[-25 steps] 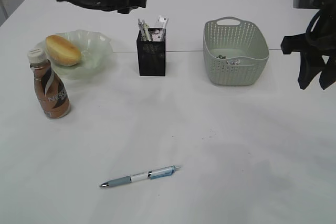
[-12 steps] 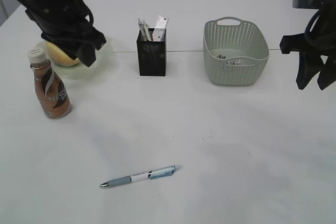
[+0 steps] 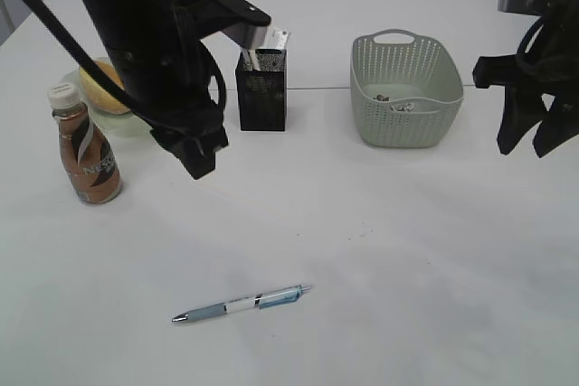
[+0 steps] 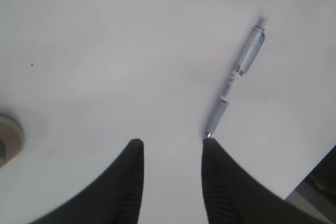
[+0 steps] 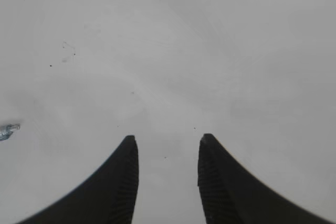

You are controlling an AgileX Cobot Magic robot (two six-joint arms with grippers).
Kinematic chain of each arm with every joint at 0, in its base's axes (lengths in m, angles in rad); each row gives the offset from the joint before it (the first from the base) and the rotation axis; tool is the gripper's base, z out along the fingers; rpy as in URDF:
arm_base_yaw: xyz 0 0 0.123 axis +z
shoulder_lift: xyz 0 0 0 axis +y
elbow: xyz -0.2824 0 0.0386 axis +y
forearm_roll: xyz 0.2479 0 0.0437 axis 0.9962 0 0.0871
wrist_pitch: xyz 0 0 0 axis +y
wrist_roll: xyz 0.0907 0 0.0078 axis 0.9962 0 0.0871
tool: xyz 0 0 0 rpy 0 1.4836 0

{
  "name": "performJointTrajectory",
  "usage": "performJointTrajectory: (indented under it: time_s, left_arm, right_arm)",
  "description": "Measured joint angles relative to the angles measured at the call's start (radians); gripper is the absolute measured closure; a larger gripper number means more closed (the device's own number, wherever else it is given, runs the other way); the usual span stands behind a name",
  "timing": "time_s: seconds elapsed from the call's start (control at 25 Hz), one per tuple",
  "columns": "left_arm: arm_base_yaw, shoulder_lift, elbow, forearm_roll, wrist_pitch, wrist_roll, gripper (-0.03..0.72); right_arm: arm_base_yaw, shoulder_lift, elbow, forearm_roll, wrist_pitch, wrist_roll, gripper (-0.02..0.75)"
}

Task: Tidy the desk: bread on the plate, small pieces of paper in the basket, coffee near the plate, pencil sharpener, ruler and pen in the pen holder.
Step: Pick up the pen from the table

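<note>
A blue-and-white pen (image 3: 242, 303) lies alone on the near part of the desk (image 3: 407, 250). My left gripper (image 3: 197, 162) hangs open and empty in front of the plate, well behind the pen. In the left wrist view the pen (image 4: 236, 74) lies just ahead of the right fingertip of that gripper (image 4: 170, 142). The bread (image 3: 101, 86) rests on the green plate (image 3: 128, 122), partly behind my arm. The coffee (image 3: 86, 151) stands beside the plate. The pen holder (image 3: 262, 92) holds several items. Paper scraps (image 3: 395, 102) lie in the basket (image 3: 405, 88). My right gripper (image 3: 527, 145) is open over bare desk.
My left arm (image 3: 145, 33) is a tall black mass that blocks part of the plate and stands close to the pen holder. The coffee's brown body shows at the left wrist view's edge. The pen's tip (image 5: 8, 129) shows at the right wrist view's left edge.
My left arm has swung from high at the back left, over the plate, down and to the right in front of it. The right arm has barely shifted.
</note>
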Motion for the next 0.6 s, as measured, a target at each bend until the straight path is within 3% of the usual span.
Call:
performJointTrajectory:
  time_s: [0.32, 0.6]
  left_arm:
    - [-0.077, 0.0, 0.121, 0.038, -0.005, 0.045, 0.41]
    - [-0.166, 0.049, 0.131, 0.086, -0.063, 0.053, 0.41]
  right_arm:
    - [0.0, 0.0, 0.0, 0.013, 0.001, 0.0, 0.455]
    - [0.0, 0.0, 0.0, 0.015, 0.001, 0.0, 0.455]
